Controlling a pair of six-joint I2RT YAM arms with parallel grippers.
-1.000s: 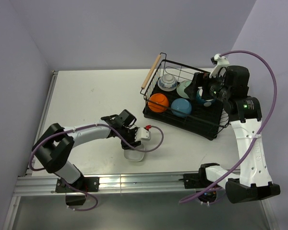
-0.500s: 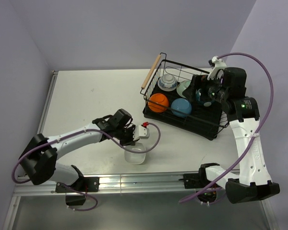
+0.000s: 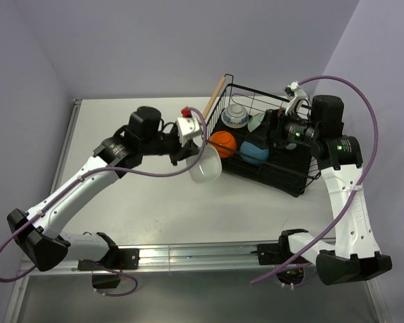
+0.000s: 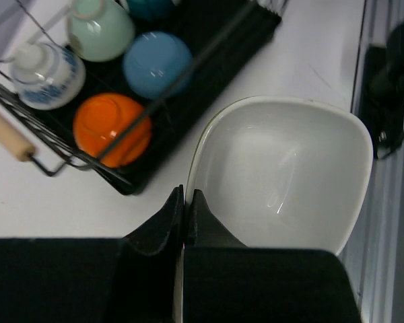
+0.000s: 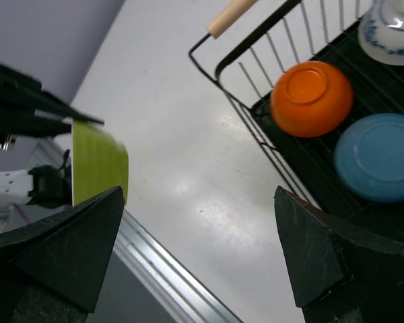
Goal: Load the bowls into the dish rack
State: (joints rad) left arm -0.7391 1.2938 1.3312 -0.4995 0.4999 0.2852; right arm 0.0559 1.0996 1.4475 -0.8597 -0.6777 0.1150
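While the squarish white bowl is gripped by its rim in the left gripper, it is held tipped on its side just beside the left end of the dish rack, at about 7 o'clock from the orange bowl in the overhead view. From the left wrist camera, the two black fingers are seen pinched tight on the bowl's thin edge, with the pale hollow of the bowl turned toward the lens

The rack is placed at about 2 o'clock on the white table, and a light wooden handle is fixed at its left end. Several bowls are set upside down inside it. The blue bowl is found at 3 o'clock from the orange one, just beside it. The patterned bowl is found at 12 o'clock from the orange one, and the mint green bowl at 12 o'clock from the blue one. A darker teal bowl is cut off at the top edge of the left wrist view

The right gripper is held over the right half of the rack, at 3 o'clock from the mint green bowl. In its own wrist view the jaws are spread wide, and nothing is held between them
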